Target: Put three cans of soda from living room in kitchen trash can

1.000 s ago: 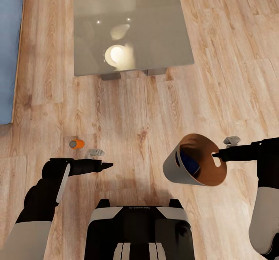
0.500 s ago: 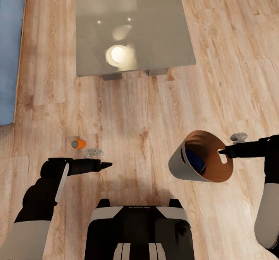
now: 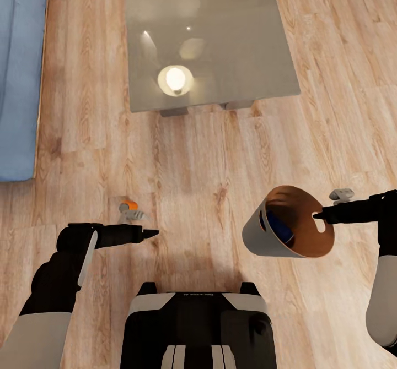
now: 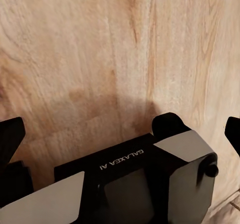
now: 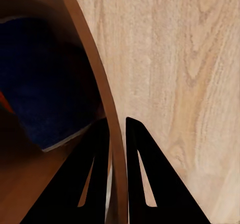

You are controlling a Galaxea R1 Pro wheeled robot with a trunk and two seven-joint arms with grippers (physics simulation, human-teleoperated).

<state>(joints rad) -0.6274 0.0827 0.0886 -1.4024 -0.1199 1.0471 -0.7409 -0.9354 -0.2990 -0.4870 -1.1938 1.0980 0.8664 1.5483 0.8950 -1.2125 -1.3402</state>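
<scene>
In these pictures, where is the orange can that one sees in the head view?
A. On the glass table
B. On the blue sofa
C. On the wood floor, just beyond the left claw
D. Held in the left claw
C. The orange can lies on its side on the wood floor, just beyond the left claw, which holds nothing.

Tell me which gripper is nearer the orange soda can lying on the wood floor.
Left. The left gripper hovers just beside the orange soda can; the right gripper is far across, clamping the grey bucket's rim.
</scene>
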